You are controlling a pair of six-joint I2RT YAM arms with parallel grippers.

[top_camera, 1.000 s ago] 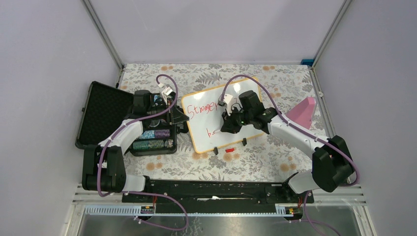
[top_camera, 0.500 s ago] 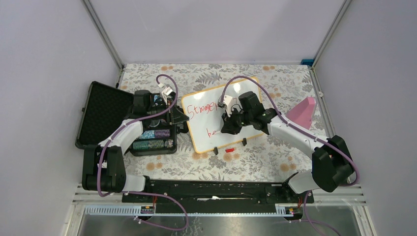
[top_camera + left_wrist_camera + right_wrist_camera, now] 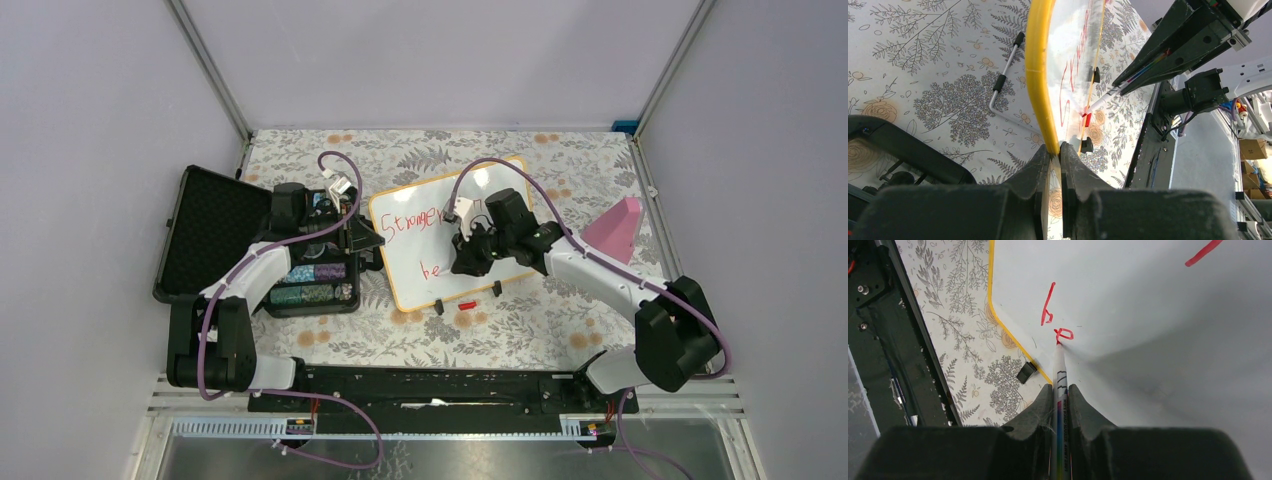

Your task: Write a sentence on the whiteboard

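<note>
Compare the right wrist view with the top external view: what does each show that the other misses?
Only the right wrist view: the marker tip touching the whiteboard at the "e", its barrel clamped in the right gripper.
Only the top external view: the left gripper at the board's left edge, the open black case, the pink object, a small red item on the cloth by the board's near edge, and the upper line of writing.
Both: the whiteboard, the right gripper over it, and the red "be".

Left pincer (image 3: 1055,150) and right pincer (image 3: 1061,392) both clamped tight
</note>
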